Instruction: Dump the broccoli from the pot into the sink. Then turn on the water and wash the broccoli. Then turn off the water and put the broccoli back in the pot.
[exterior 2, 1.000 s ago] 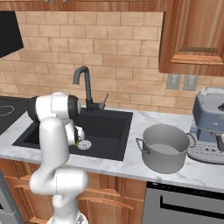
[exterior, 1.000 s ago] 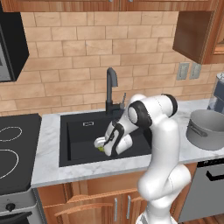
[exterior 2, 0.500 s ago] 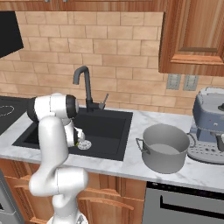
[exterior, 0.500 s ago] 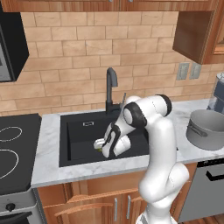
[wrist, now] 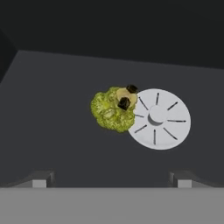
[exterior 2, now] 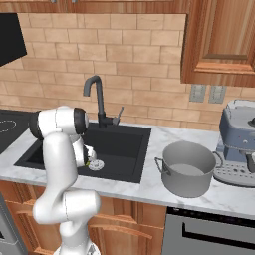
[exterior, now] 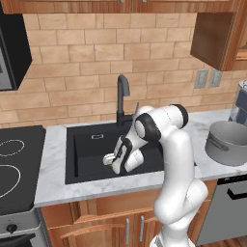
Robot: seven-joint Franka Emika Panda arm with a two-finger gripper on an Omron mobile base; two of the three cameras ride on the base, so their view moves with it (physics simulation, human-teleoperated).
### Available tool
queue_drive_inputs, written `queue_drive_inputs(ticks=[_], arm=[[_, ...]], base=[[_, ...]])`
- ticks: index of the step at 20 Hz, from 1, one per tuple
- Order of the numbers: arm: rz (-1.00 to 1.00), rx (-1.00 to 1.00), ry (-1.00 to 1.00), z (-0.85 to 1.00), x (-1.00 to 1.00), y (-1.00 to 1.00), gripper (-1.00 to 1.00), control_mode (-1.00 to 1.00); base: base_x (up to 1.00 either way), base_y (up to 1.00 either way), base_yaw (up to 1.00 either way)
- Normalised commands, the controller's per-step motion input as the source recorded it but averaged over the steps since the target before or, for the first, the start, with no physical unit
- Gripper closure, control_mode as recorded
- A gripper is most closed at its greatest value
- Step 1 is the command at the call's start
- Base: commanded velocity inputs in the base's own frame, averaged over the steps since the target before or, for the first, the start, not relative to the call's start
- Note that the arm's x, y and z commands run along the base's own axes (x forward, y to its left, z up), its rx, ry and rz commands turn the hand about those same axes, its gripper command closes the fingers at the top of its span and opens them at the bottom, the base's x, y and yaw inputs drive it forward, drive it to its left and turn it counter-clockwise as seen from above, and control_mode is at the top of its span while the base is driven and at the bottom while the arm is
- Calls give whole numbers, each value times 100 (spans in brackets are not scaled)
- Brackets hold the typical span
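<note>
The broccoli (wrist: 113,110), a small yellow-green floret, lies on the black sink (wrist: 52,109) floor, touching the left edge of the round silver drain (wrist: 160,119). My gripper (wrist: 111,180) hangs open above it, fingertips wide apart on either side, nothing between them. From the left base view, the gripper (exterior: 115,164) is low inside the sink (exterior: 89,144), by the drain (exterior: 109,158). The grey pot (exterior: 227,142) stands upright on the counter right of the sink, also as the pot (exterior 2: 187,168). No stream falls from the faucet (exterior: 122,94).
A black stovetop (exterior: 12,169) lies left of the sink. A coffee machine (exterior 2: 240,144) stands right of the pot. The faucet's side lever (exterior 2: 118,114) points up to the right. White marble counter (exterior 2: 149,182) runs along the front.
The arm's elbow has shifted slightly left and down, bringing the hand a little lower into the sink. The jaws have stayed open. Broccoli and pot have not moved.
</note>
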Motion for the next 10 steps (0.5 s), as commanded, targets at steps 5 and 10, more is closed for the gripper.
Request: queue_drive_inputs(ticks=[5,10], arm=[[0,0,0,-19,38,5,-100,-100],[0,0,0,-18,44,10,-100,-100]], base=[[0,0,0],[0,0,0]])
